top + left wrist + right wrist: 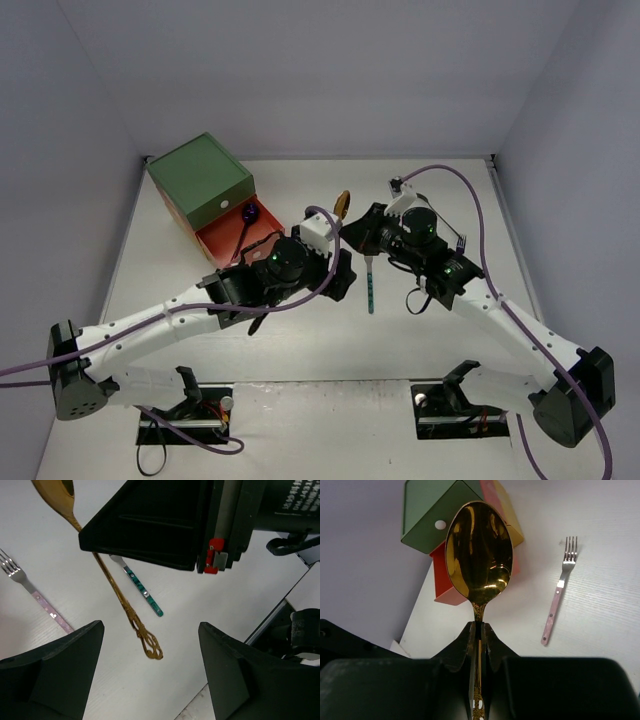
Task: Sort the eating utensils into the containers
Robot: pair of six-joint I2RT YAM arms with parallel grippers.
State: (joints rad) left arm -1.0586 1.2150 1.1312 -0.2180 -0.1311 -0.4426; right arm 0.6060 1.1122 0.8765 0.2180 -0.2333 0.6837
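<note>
My right gripper (362,232) (479,626) is shut on the neck of a gold spoon (479,552) and holds it above the table, bowl (342,205) pointing toward the chest. In the left wrist view the spoon's ornate handle (131,615) hangs free. My left gripper (340,275) (150,680) is open and empty, just below that handle end. A teal-handled fork (370,285) (145,596) and a pink-handled fork (37,600) (559,592) lie on the table. The green-topped chest (200,175) (425,515) has its orange-red drawer (222,243) pulled out, with a purple spoon (247,222) in it.
The two arms crowd together at the table's middle, the right gripper body (165,525) just above my left fingers (60,670). White walls close the table at the back and sides. The green drawer with its white knob (440,524) is closed.
</note>
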